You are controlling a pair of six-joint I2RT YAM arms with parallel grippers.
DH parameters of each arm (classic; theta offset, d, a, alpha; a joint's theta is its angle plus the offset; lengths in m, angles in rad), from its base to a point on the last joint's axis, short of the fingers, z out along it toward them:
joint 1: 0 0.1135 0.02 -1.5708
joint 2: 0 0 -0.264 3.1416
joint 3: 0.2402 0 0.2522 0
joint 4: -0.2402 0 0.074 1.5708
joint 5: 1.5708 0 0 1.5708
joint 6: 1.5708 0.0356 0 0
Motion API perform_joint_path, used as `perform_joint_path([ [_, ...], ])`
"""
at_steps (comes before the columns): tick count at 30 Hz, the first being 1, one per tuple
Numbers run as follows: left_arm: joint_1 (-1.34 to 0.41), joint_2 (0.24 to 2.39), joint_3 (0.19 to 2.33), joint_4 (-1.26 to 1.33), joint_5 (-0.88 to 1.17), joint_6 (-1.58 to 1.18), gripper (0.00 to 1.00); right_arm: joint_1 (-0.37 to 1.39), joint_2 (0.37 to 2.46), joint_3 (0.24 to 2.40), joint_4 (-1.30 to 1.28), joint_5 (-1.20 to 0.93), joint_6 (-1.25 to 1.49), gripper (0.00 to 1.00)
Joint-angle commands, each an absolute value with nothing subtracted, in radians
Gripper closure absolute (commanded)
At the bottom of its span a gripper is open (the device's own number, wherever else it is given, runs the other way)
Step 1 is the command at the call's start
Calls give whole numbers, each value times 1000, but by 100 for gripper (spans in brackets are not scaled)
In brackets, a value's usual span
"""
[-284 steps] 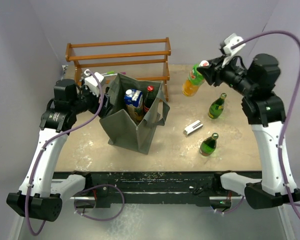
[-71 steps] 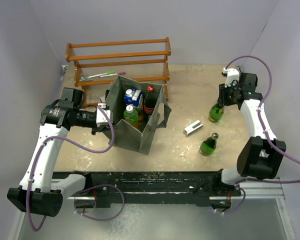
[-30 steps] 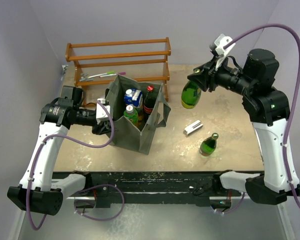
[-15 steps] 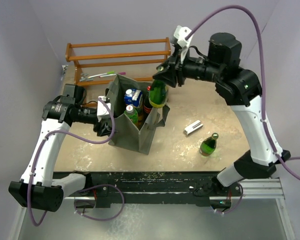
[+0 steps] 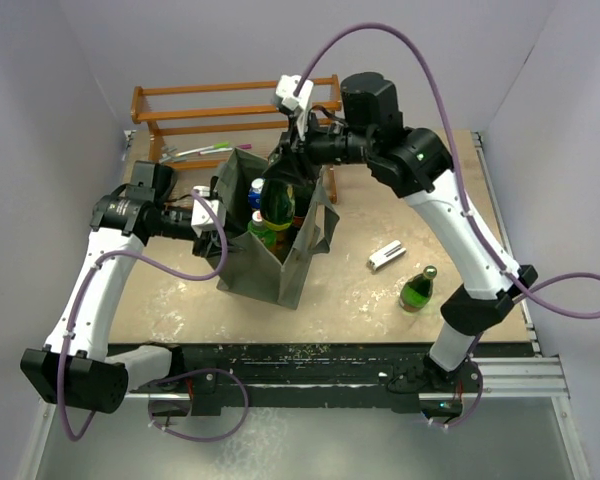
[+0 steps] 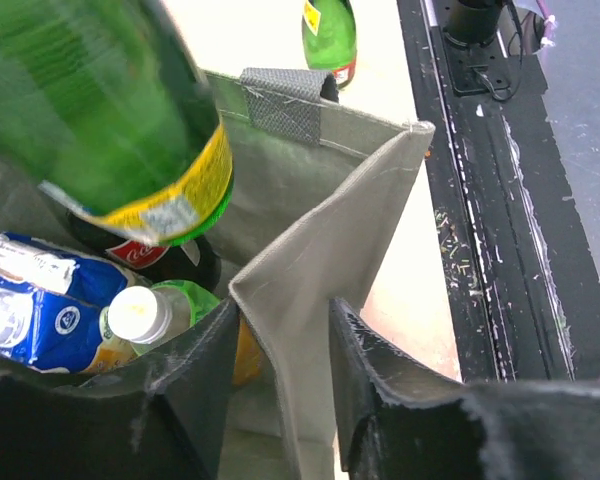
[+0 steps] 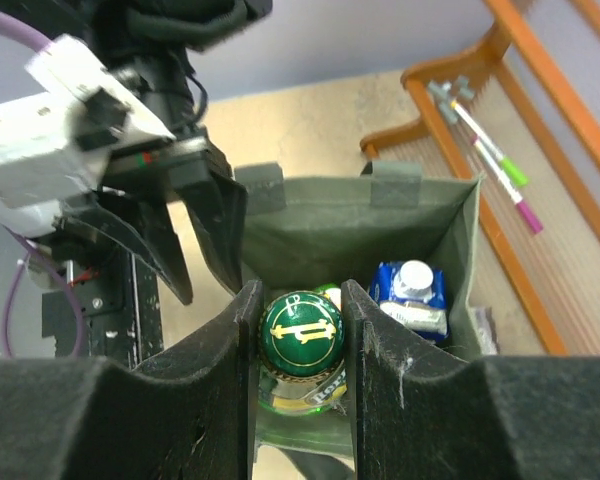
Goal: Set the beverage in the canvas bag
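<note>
The canvas bag [image 5: 265, 270] stands open at the table's middle left, a grey-green fabric tote [image 6: 310, 180] [image 7: 360, 220]. My right gripper [image 5: 285, 170] [image 7: 300, 298] is shut on the neck of a green glass bottle [image 5: 278, 203] [image 7: 300, 332], the beverage. It hangs upright over the bag's mouth, and its body [image 6: 100, 110] dips to rim level. My left gripper [image 5: 212, 230] [image 6: 285, 312] is closing on a fold of the bag's left rim. Inside the bag stand a blue carton [image 7: 410, 295], a cola bottle [image 6: 145, 255] and a white-capped green bottle [image 6: 140, 312].
A wooden rack [image 5: 235, 110] with pens [image 5: 205, 152] stands behind the bag. Another green bottle [image 5: 417, 288] [image 6: 330, 35] stands on the table to the bag's right, with a small white object [image 5: 385, 255] near it. The black rail [image 5: 310, 355] runs along the near edge.
My right arm has swung left with the green bottle, from over the table's right half to above the bag's mouth. The left gripper has stayed at the bag's left rim.
</note>
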State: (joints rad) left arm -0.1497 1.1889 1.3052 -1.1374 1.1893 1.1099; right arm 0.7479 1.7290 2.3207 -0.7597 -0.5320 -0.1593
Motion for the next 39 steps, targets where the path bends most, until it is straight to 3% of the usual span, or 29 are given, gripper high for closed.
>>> perform_joint_path([
  [1,-164,1194,1319,-1227,1285,1220,60,748,1651,2267,-606,-548,-201,100],
  [10,-172,1188,1290,-1467,1208,1459,88,748,1573,2078,-591,-592,-296,100],
  [29,-181,1274,1232,-1542,1148,1588,90,747,1553,1776,-573,-516,-430,100],
  [39,-184,1262,1244,-1445,1134,1451,88,747,1614,1719,-528,-395,-450,100],
])
